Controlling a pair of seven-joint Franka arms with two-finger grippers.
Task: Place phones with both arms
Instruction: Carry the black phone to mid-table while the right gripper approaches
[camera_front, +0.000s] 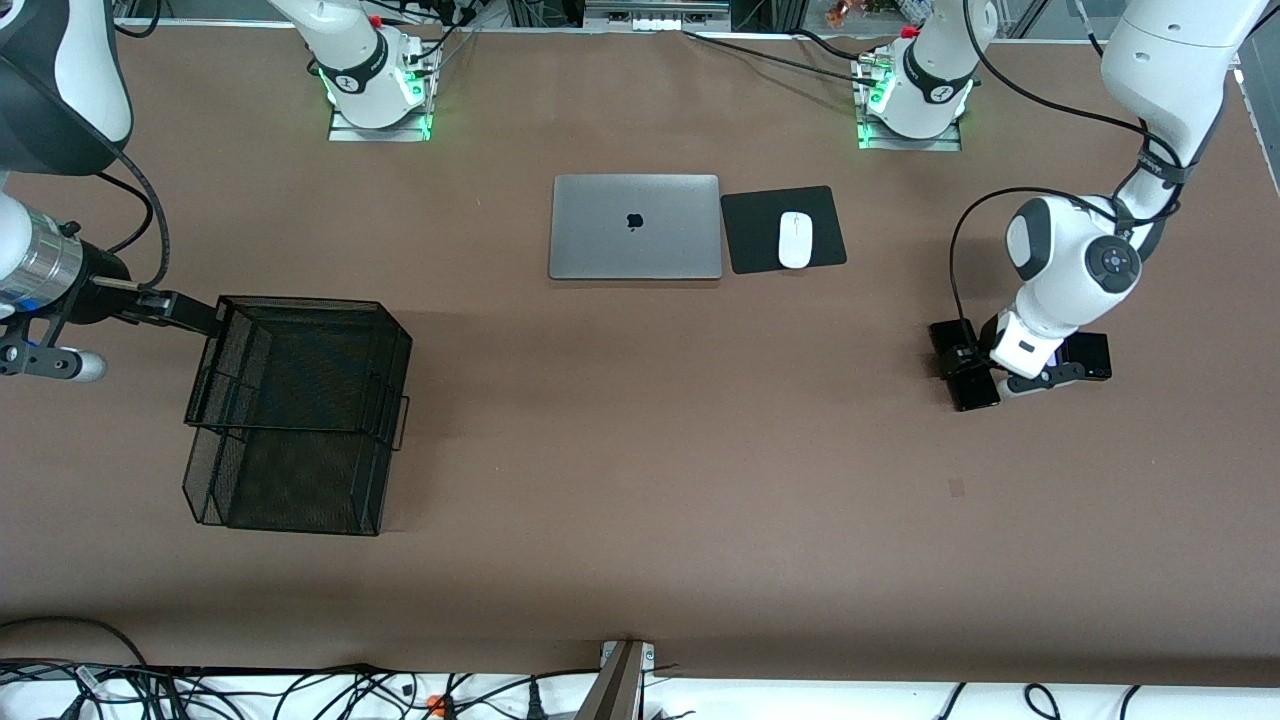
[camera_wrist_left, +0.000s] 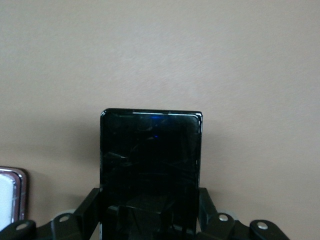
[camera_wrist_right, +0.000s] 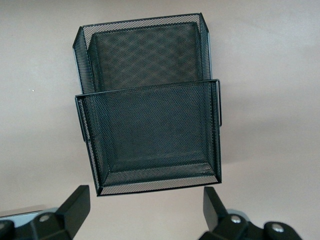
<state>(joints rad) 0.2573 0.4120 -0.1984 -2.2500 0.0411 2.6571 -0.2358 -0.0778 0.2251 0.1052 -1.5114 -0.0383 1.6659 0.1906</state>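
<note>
My left gripper (camera_front: 985, 378) is down at the table at the left arm's end, shut on a black phone (camera_front: 975, 392). In the left wrist view this phone (camera_wrist_left: 150, 155) sits gripped by its long edges between the dark fingers (camera_wrist_left: 91, 204). A pale phone (camera_wrist_left: 9, 196) lies beside it, mostly hidden under the hand in the front view. A small black phone (camera_front: 1090, 356) lies on the table close by. My right gripper (camera_front: 185, 315) hangs open next to the black mesh basket (camera_front: 395, 365), with nothing between its fingers (camera_wrist_right: 75, 202).
The two-tier mesh basket (camera_wrist_right: 150, 186) stands at the right arm's end. A shut silver laptop (camera_front: 635, 226) and a white mouse (camera_front: 795, 240) on a black pad (camera_front: 745, 235) lie between the arms' bases. Cables run along the table's near edge.
</note>
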